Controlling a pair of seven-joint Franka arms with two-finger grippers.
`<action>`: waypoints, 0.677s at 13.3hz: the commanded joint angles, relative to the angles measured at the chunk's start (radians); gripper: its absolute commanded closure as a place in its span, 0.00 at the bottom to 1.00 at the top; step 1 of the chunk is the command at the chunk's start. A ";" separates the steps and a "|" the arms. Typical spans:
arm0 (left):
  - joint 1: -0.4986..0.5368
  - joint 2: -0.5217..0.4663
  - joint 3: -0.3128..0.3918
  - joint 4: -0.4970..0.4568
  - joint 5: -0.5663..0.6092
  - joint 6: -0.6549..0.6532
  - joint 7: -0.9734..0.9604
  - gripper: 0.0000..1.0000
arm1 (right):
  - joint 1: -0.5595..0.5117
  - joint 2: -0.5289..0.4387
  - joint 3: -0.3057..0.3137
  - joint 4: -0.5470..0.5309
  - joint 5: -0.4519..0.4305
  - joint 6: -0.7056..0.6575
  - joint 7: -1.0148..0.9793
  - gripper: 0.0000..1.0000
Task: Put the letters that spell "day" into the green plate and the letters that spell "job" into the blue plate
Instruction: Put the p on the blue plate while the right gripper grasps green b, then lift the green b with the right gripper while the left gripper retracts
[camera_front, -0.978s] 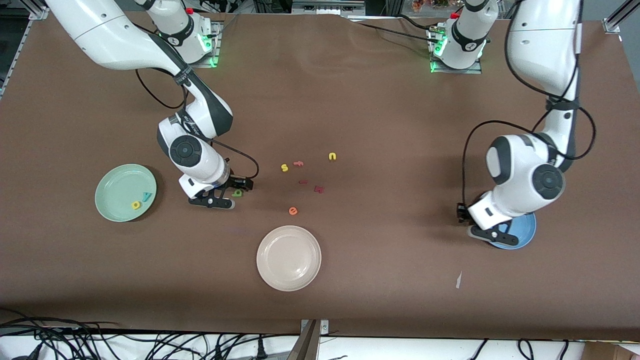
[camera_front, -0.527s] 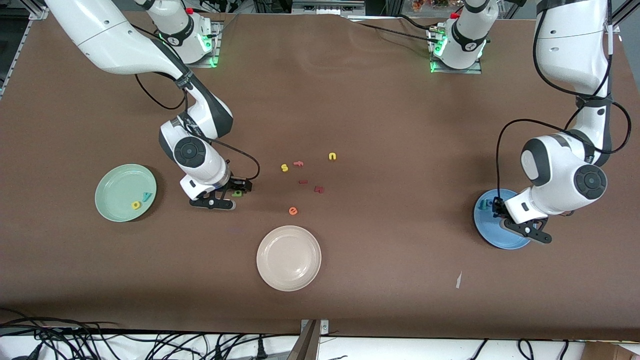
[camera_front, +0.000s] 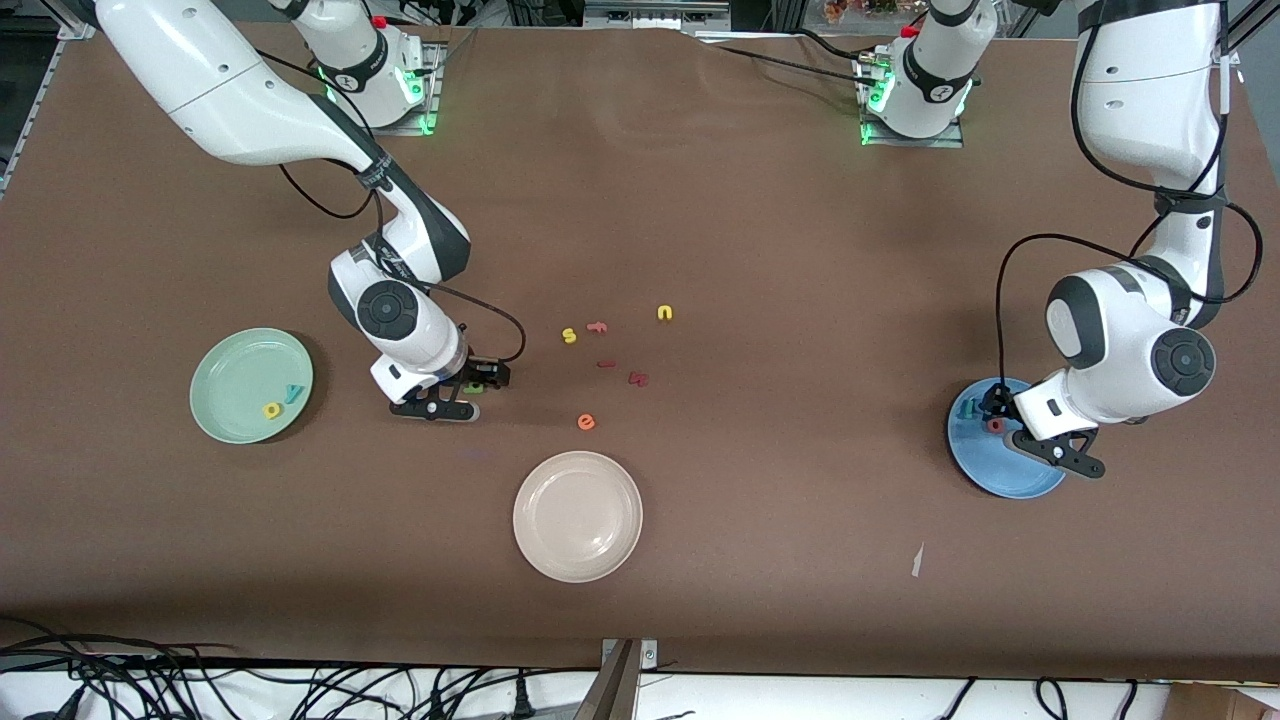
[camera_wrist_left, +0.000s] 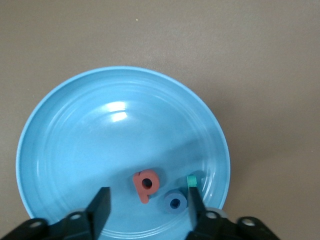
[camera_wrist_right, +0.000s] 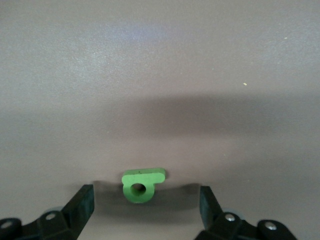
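Two plates are being filled. Over the blue plate (camera_wrist_left: 60, 130) the left claw (camera_wrist_left: 147, 210) hangs with its jaws spread and nothing between them; directly under it, inside the plate, lie the salmon letter (camera_wrist_left: 146, 184), the blue "o" (camera_wrist_left: 175, 202) and, partly hidden behind one fingertip, the teal "j" (camera_wrist_left: 191, 180). From this, "job" is judged complete.

Low over the desk (camera_front: 760, 230) the right claw (camera_wrist_right: 145, 205) is seen, jaws wide apart and gripping nothing. Flat on the desk between its fingertips lies the green letter (camera_wrist_right: 141, 183), clear of both pads. In the green plate (camera_front: 225, 385), well apart from this claw toward the right arm's end of the desk, the yellow letter (camera_front: 271, 410) and the teal "y" (camera_front: 292, 393) already rest.

The green letter is judged to be light, soft foam: a firm squeeze would be absorbed rather than resisted, and nothing fragile is at stake. Because it is thin and lies flat, the pads must be brought right down to the desk and closed across its rounded bowl, where it is thickest; a pinch on the thin stem could let it twist or flip out. Its slight weight means it may cling to a pad when released over the plate.
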 joint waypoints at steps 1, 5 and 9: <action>0.029 -0.122 -0.003 -0.134 0.026 0.035 -0.023 0.00 | 0.003 0.008 -0.004 0.009 -0.023 0.013 0.020 0.24; 0.101 -0.336 -0.032 -0.279 0.021 0.029 -0.023 0.00 | -0.002 0.008 -0.004 0.009 -0.023 0.013 0.018 0.40; 0.128 -0.469 -0.099 -0.284 0.032 -0.006 -0.069 0.00 | -0.002 0.011 -0.004 0.009 -0.022 0.026 0.020 0.54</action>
